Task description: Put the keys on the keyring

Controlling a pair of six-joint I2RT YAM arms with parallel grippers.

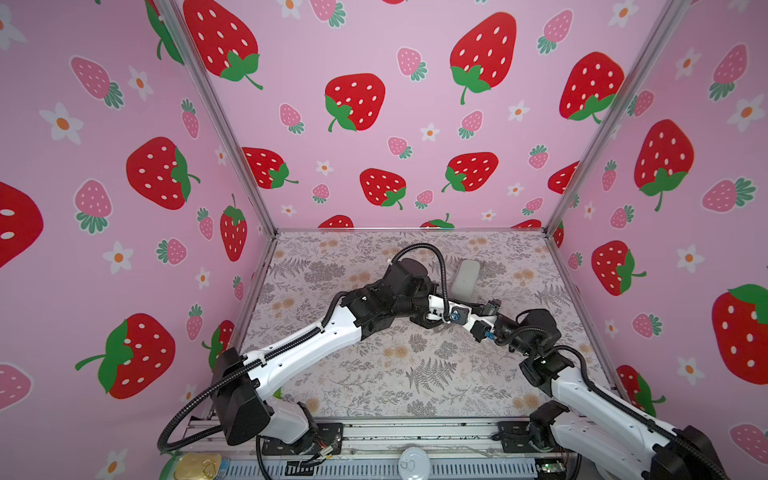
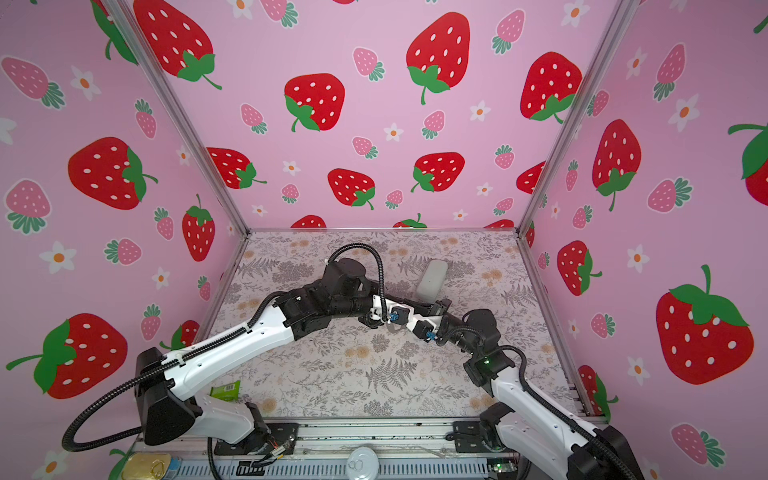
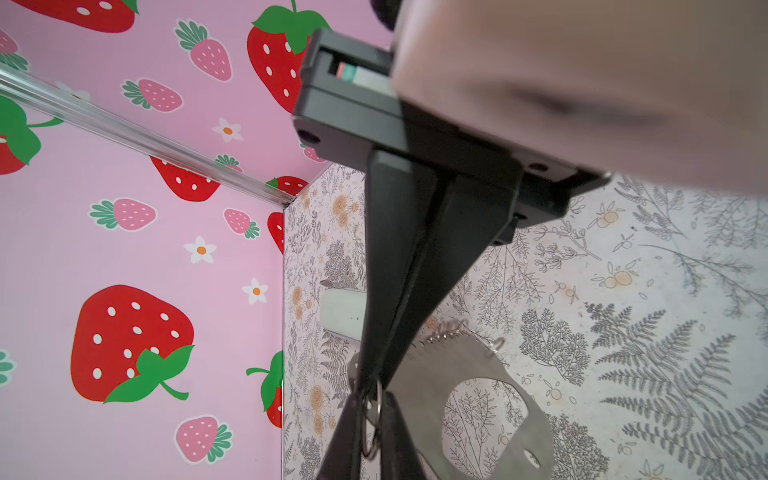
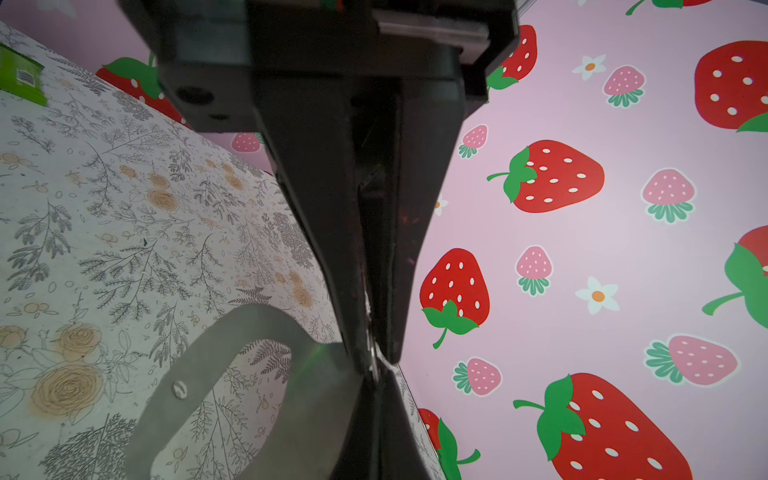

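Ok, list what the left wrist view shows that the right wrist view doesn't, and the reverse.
Only the left wrist view: a silver ring pinched at the left hand's tips, the pale green case, and a chain of small rings. Only the right wrist view: a green packet on the floral table. Both: the grey keyring strap, that table, and the left hand meeting the shut right hand tip to tip.
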